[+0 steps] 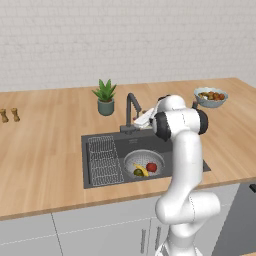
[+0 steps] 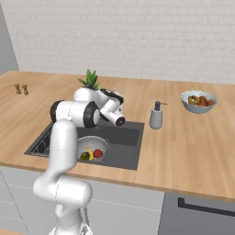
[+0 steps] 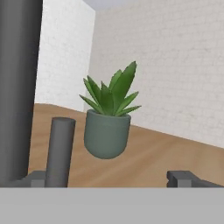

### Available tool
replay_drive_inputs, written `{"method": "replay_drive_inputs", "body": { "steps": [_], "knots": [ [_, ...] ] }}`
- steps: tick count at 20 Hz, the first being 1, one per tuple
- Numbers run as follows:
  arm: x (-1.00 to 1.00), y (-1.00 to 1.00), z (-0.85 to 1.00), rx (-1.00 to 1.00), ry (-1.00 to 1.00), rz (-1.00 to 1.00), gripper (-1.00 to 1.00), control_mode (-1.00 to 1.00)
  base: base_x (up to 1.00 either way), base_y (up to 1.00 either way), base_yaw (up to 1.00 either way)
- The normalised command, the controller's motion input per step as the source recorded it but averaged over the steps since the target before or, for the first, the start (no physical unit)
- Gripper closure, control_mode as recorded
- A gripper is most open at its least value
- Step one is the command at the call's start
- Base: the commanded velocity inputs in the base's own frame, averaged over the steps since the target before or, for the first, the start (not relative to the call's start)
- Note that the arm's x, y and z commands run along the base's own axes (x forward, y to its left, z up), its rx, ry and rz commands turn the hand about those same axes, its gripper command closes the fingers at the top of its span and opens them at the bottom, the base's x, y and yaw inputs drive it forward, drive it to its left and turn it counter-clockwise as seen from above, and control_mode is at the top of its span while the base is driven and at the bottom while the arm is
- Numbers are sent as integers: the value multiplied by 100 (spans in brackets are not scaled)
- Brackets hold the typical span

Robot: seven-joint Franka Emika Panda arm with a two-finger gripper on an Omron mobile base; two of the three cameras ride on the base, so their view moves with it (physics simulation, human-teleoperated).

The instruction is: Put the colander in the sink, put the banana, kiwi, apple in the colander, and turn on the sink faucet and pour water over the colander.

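Note:
The colander (image 1: 144, 163) sits in the middle of the dark sink (image 1: 100, 141). Inside it lie the banana (image 1: 142, 170), the red apple (image 1: 151, 167) and the kiwi (image 1: 137, 172); they are also seen from the other side as banana (image 2: 90, 153), apple (image 2: 97, 153) and kiwi (image 2: 85, 156). My gripper (image 3: 111, 180) is open, level with the base of the sink faucet (image 1: 131, 107). In the hand view the faucet's thick column (image 3: 17, 87) fills the left, and its short upright lever (image 3: 60, 151) stands just inside my left fingertip (image 3: 37, 178). No water shows.
A potted succulent (image 1: 105, 97) stands behind the faucet. A wire rack (image 1: 104, 160) lies in the sink's left half. A grey soap dispenser (image 2: 156, 117) and a pale fruit bowl (image 2: 198, 101) are to the right. Two small shakers (image 1: 9, 115) stand far left.

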Motion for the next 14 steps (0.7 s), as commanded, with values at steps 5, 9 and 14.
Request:
{"method": "replay_drive_inputs", "body": {
  "steps": [5,9,14],
  "knots": [
    [26,8,-5,0,0,0,-100,-100,0,0,0],
    [27,8,-1,0,0,-2,-100,-100,0,0,0],
    [19,1,-1,0,0,-5,100,-100,0,0,0]
  ]
}}
